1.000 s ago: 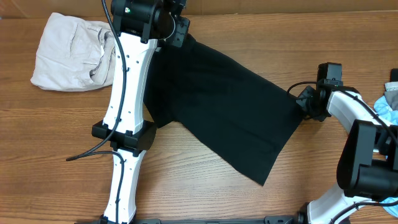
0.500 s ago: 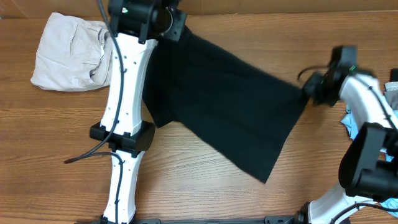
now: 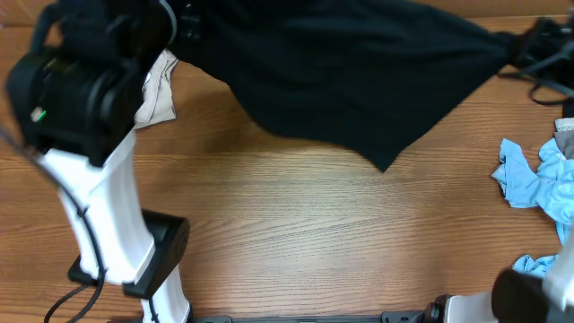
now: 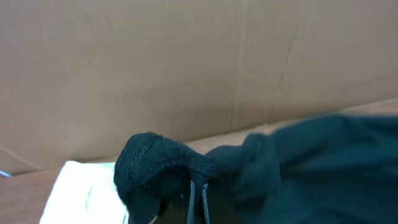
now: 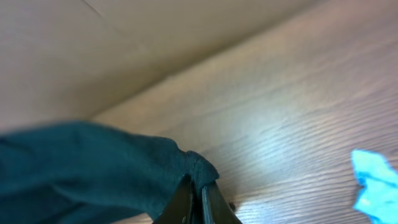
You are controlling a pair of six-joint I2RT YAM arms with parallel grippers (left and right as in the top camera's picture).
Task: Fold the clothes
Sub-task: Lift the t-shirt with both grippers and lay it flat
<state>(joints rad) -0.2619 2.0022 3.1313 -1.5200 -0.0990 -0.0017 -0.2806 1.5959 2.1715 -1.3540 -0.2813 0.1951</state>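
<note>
Off-white cloth (image 3: 160, 90) peeks out folded at ten o'clock. The left gripper (image 4: 198, 199) is pinched tight on a corner of the black garment (image 3: 341, 72), which hangs stretched across twelve o'clock above the table (image 3: 296, 233). The right gripper (image 5: 198, 202) clamps its other end. Blue cloth (image 3: 538, 179) lies crumpled at three o'clock. Only the off-white cloth looks folded so far.

Wooden table (image 3: 296, 233) with off-white garment (image 3: 160, 94) and light-blue garment (image 3: 538, 179)
</note>
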